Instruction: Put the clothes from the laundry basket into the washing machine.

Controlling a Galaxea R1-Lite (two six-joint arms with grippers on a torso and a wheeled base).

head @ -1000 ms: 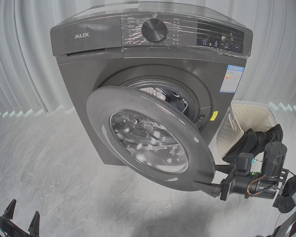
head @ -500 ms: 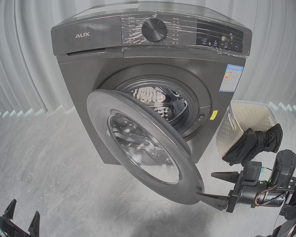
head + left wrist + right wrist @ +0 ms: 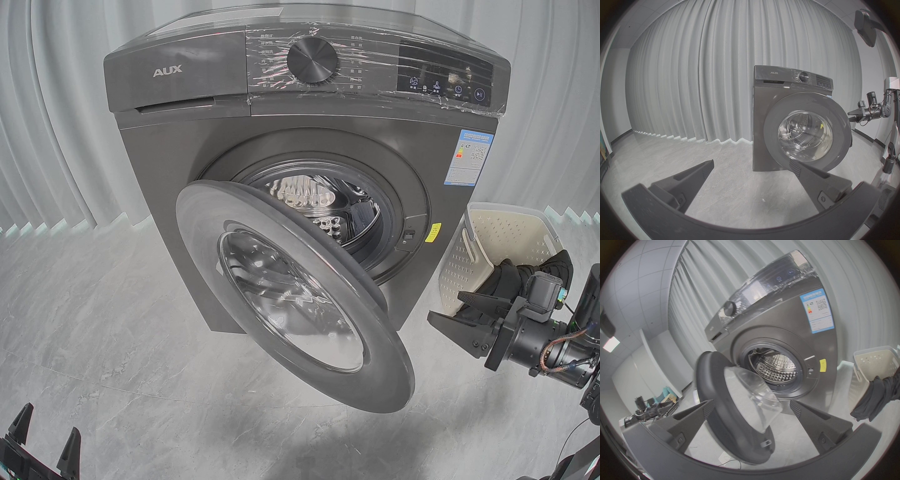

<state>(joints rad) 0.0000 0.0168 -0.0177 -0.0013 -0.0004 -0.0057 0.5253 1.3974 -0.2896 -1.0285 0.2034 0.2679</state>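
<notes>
The one dark garment (image 3: 507,276) hangs over the rim of the single laundry basket (image 3: 500,228) just behind the right gripper (image 3: 445,306), fingers spread and empty, the one washing machine (image 3: 187,144) standing open past its fingertips

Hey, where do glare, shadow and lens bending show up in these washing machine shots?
Head view: bright reflections on the door glass and the film-wrapped control panel, a soft shadow on the floor beneath, the washing machine bowing at its sides. Left wrist view: fisheye, dark corners, the curtain curving. Right wrist view: same dark rim, the machine leaning.
</notes>
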